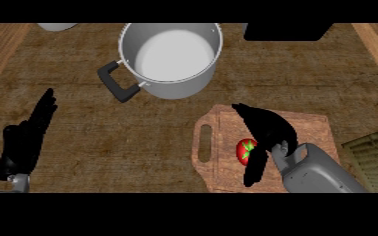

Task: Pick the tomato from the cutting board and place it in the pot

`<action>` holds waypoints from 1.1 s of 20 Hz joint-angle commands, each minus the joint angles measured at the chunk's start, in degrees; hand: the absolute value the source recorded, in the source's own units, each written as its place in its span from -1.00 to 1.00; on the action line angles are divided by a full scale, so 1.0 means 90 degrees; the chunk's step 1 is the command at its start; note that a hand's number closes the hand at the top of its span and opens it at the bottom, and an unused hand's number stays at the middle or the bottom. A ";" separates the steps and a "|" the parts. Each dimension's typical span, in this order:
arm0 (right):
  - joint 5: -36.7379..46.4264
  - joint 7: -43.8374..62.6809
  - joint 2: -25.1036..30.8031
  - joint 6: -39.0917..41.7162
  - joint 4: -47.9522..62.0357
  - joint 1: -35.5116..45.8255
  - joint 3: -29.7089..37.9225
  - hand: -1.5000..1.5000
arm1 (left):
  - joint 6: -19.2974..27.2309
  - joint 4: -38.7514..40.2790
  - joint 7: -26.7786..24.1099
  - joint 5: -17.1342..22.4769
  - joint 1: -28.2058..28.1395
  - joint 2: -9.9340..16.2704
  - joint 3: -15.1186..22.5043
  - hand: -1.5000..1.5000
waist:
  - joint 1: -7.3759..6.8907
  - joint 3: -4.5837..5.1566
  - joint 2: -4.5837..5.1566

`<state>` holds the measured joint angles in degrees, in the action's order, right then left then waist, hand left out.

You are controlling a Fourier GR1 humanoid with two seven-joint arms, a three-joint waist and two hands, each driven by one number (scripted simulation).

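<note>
Tomato (244, 151): lies on the cutting board (221, 130), in the hollow between the right hand's upper fingers and its thumb, touching or nearly touching both.
Right hand (269, 130): fingers arch over the tomato's far side and the thumb drops along its near side; they are spread around it and not visibly clamped.
Left hand (26, 135): rests at the view's left edge, fingers straight and together, holding nothing.
Pot (171, 57): stands well beyond the fingertips, up and to the left, mouth open, handle (118, 82) on its left.
Handling, as I judge it: light, round, smooth-skinned and soft, so likely to roll or slip.
Where to hold: across its widest part, fingers opposite thumb.
</note>
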<state>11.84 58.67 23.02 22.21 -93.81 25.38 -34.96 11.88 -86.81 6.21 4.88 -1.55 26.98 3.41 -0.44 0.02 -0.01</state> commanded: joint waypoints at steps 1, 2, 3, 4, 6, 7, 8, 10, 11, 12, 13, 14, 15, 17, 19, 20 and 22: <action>-0.0008 0.1075 0.0021 0.0508 -0.0552 -0.0280 -0.0084 -1.00 | -0.0153 0.0026 -0.0045 -0.0007 -0.0038 0.0012 -0.0151 0.00 | 0.0066 0.0002 -0.0018; 0.0252 0.0759 -0.0274 0.0269 0.0112 -0.0105 -0.0031 -1.00 | -0.0222 -0.0254 0.0081 0.0042 -0.0126 0.0059 -0.0216 0.00 | 0.0011 -0.0001 -0.0007; 0.0315 0.0808 -0.0610 0.0326 0.0558 0.0369 -0.0014 -1.00 | -0.0065 0.0105 0.0072 -0.0144 0.0252 -0.0162 -0.0085 0.00 | 0.0010 0.0001 0.0006; 0.0468 0.0479 -0.0454 0.0221 0.0789 0.0104 -0.0099 -1.00 | -0.0148 -0.0396 0.0317 0.0043 -0.0041 -0.0104 -0.0120 0.00 | -0.0020 -0.0003 0.0000; 0.0371 0.0653 -0.0343 0.0527 0.0318 0.0066 0.0260 -1.00 | -0.0203 0.0001 -0.0126 -0.0078 -0.0129 -0.0208 -0.0261 0.00 | 0.0026 0.0000 -0.0005; 0.0655 0.0412 -0.0603 0.0310 0.0819 0.0065 0.0032 -1.00 | -0.0131 -0.0082 -0.0044 -0.0209 -0.0122 -0.0243 -0.0179 0.00 | 0.0007 -0.0001 0.0000; 0.0485 0.0560 -0.0365 0.0588 0.0432 0.0042 0.0260 -1.00 | -0.0293 0.0060 0.0255 -0.0106 0.0284 -0.0106 -0.0326 0.00 | 0.0048 -0.0001 -0.0003; 0.0781 0.0471 -0.0725 0.0432 0.0750 0.0063 0.0189 -1.00 | -0.0377 -0.0232 0.0198 -0.0075 -0.0092 -0.0232 -0.0310 0.00 | 0.0010 -0.0001 -0.0004; 0.0997 0.0213 -0.0746 0.0237 0.0876 -0.0135 0.0139 -1.00 | -0.0269 -0.0406 0.0064 -0.0295 -0.0316 -0.0217 -0.0293 0.00 | 0.0004 -0.0002 -0.0005; 0.0753 0.0017 -0.0447 0.0616 0.0968 -0.0033 0.0473 -1.00 | -0.0391 -0.0258 0.0155 -0.0153 -0.0177 -0.0149 -0.0466 0.00 | 0.0014 -0.0002 -0.0002; 0.0948 0.0396 -0.0783 0.0501 0.0514 -0.0308 0.0224 -1.00 | -0.0262 -0.0194 0.0187 -0.0313 -0.0156 -0.0388 -0.0358 0.00 | 0.0036 -0.0001 -0.0007; 0.0862 0.0281 -0.0581 0.0657 0.0569 -0.0286 0.0324 -1.00 | -0.0505 -0.0679 0.0523 -0.0065 -0.0220 -0.0014 -0.0616 0.00 | 0.0020 -0.0003 -0.0011; 0.1057 0.0102 -0.0880 0.0527 0.1065 -0.0104 0.0303 -1.00 | -0.0169 -0.0420 0.0210 -0.0557 -0.0207 -0.0418 -0.0257 0.00 | 0.0015 -0.0002 -0.0001; 0.1222 -0.0224 -0.0622 0.0492 0.0813 -0.0698 0.0096 -1.00 | -0.0401 -0.0023 -0.0076 -0.0357 -0.0147 -0.0419 -0.0473 0.00 | 0.0042 -0.0001 -0.0001; 0.1230 -0.0576 -0.0823 0.0835 0.1318 -0.0127 0.0184 1.00 | -0.0409 0.0009 -0.0096 -0.0473 -0.0236 -0.0597 -0.0319 0.00 | 0.0003 -0.0001 0.0006; 0.1346 -0.1190 -0.0516 0.0855 0.1185 -0.0320 0.0386 1.00 | -0.0486 0.0376 -0.0438 -0.0524 -0.0031 -0.0527 -0.0558 0.00 | 0.0031 -0.0001 0.0005; 0.1589 -0.1036 -0.0682 0.0990 0.0958 -0.0407 0.0564 1.00 | -0.0544 0.0012 -0.0301 -0.0599 -0.0325 -0.0669 -0.0553 0.00 | 0.0025 -0.0002 -0.0002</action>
<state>23.49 50.49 17.98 28.16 -86.03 22.14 -31.17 7.83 -87.36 5.72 0.81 -2.82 22.61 -0.93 -0.18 0.14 -0.24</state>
